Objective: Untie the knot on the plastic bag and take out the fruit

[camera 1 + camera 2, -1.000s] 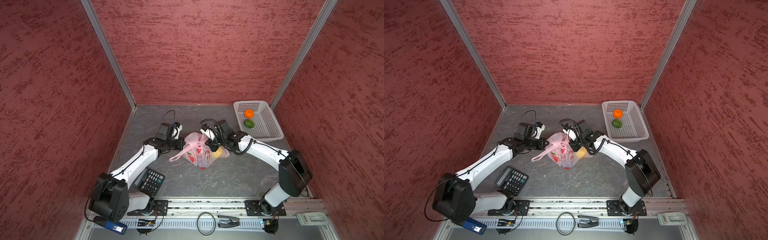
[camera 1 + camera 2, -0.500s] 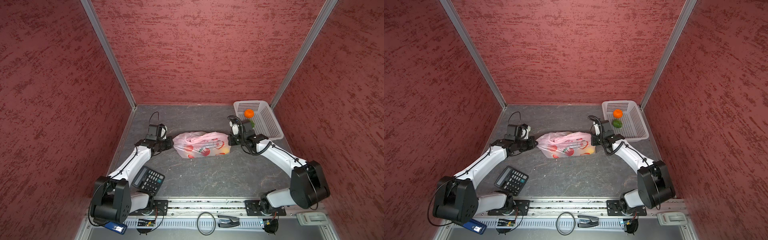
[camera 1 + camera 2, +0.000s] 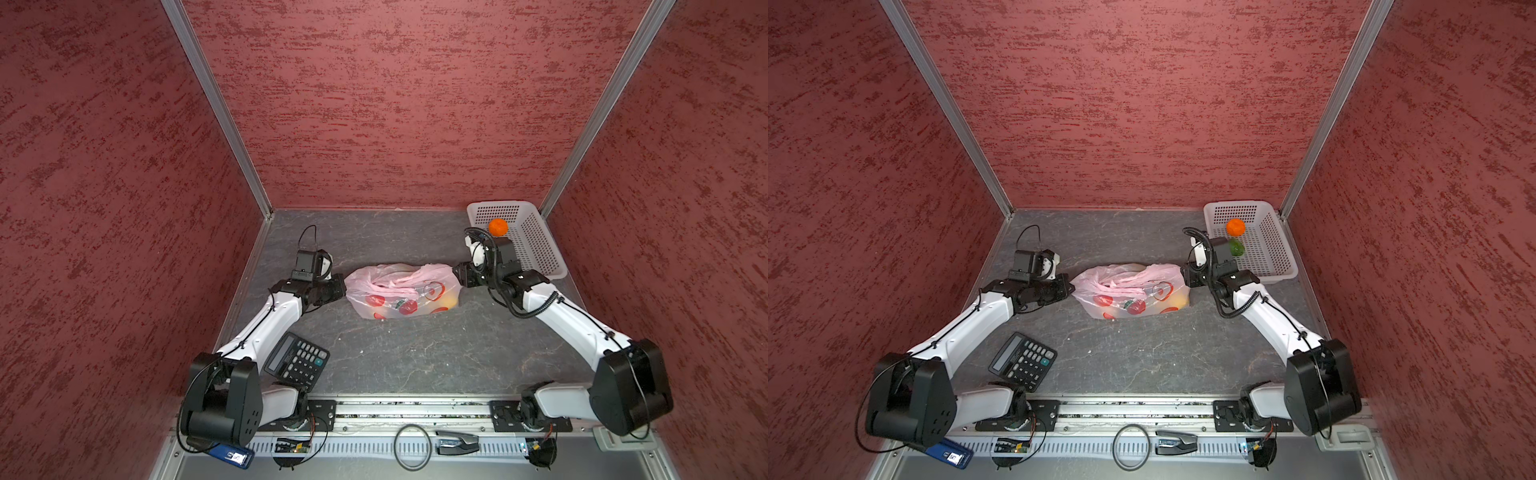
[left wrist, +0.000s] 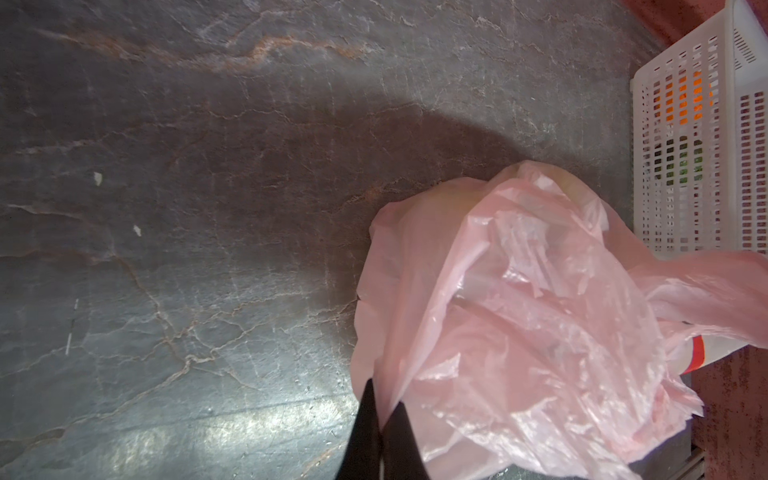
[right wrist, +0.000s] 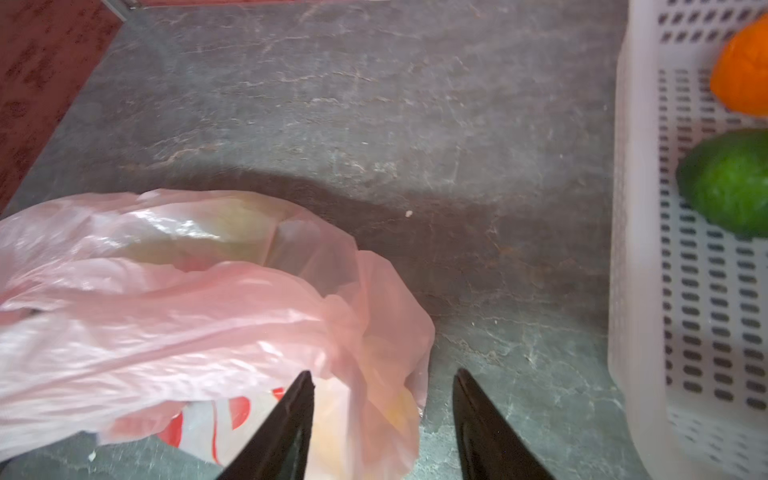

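While both arms reach in low over the table (image 3: 415,357), a black calculator (image 3: 297,360) lies near the front left corner, right beside the left arm. At the left end of the bag (image 3: 390,305) sits the left gripper (image 4: 385,394). Its two black fingers are pressed close together, and a bit of the thin pink film is pinched between them. The bag lies in the middle of the table, stretched out from left to right. It is crumpled and has red round prints on its front side. Its pink handles (image 3: 401,279) lie bunched along the top. A yellow fruit (image 3: 451,300) shows through the film at the right end of the bag. The right gripper (image 5: 382,370) is just beside that end. Its fingers stand wide apart and hold nothing. One finger is in front of the bag and the other is over bare table. A white basket (image 3: 540,253) with many little holes stands in the back right corner of the table. An orange (image 3: 498,227) and a green fruit (image 3: 1236,248) lie inside it, close together.
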`<action>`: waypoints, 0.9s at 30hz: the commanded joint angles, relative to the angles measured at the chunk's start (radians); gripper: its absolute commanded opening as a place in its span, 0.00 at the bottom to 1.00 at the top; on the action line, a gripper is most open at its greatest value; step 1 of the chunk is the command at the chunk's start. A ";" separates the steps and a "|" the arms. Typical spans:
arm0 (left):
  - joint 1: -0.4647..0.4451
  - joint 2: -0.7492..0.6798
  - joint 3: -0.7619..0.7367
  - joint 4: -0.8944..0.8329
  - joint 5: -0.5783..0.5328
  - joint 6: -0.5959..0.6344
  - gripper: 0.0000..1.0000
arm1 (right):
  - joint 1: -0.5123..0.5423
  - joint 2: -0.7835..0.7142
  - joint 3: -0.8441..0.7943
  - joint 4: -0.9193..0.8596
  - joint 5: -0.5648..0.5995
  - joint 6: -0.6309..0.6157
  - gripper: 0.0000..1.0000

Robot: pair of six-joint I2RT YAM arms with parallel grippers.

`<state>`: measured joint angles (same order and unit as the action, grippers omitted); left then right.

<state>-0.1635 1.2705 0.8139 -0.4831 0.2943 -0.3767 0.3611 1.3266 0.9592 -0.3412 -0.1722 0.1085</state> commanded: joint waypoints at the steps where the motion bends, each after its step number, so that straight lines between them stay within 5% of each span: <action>1: -0.014 -0.034 0.015 -0.003 -0.028 0.016 0.00 | 0.058 -0.019 0.057 -0.007 -0.059 -0.134 0.69; 13: -0.030 -0.064 0.028 -0.012 -0.056 0.015 0.00 | 0.162 0.100 0.190 -0.110 -0.073 -0.255 0.98; 27: -0.039 -0.064 0.062 -0.046 -0.076 0.025 0.00 | 0.208 -0.007 0.194 -0.328 -0.048 -0.196 0.99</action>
<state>-0.1986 1.2228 0.8413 -0.5198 0.2333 -0.3683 0.5640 1.3502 1.1378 -0.5732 -0.2241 -0.1078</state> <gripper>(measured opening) 0.045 0.987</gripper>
